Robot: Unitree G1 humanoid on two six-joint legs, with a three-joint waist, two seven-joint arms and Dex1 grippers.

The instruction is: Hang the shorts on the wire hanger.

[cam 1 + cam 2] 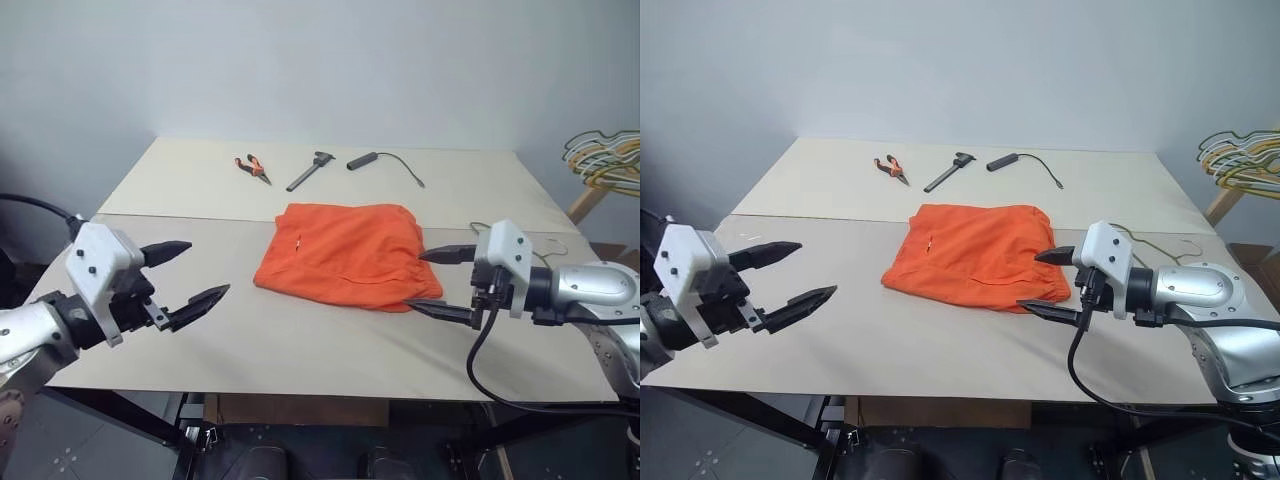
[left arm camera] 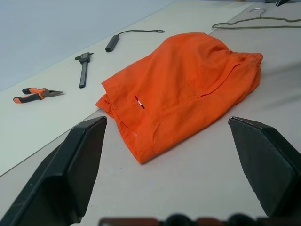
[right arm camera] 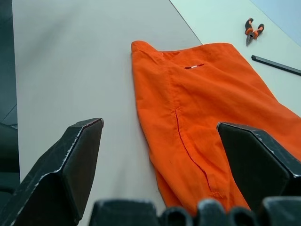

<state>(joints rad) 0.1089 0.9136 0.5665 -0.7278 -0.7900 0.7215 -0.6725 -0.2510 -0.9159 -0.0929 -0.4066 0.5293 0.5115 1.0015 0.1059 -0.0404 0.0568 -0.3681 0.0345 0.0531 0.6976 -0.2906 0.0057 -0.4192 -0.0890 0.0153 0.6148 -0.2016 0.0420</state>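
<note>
The bright orange shorts (image 1: 340, 255) lie folded flat on the table's middle. To their right, the thin dark wire hanger (image 2: 254, 23) rests flat on the table (image 1: 150, 190), partly hidden by my right arm in the eye views. My right gripper (image 1: 418, 280) hovers open at the shorts' right edge, one finger over the cloth and one by its near corner, holding nothing. My left gripper (image 1: 207, 270) is open and empty, well to the left of the shorts and above the table.
Orange-handled pliers (image 1: 253, 167), a dark caliper-like tool (image 1: 312, 170) and a black cable with a cylindrical end (image 1: 365, 160) lie at the back of the table. A bunch of yellow, green and white hangers (image 1: 605, 160) stands off the table's right side.
</note>
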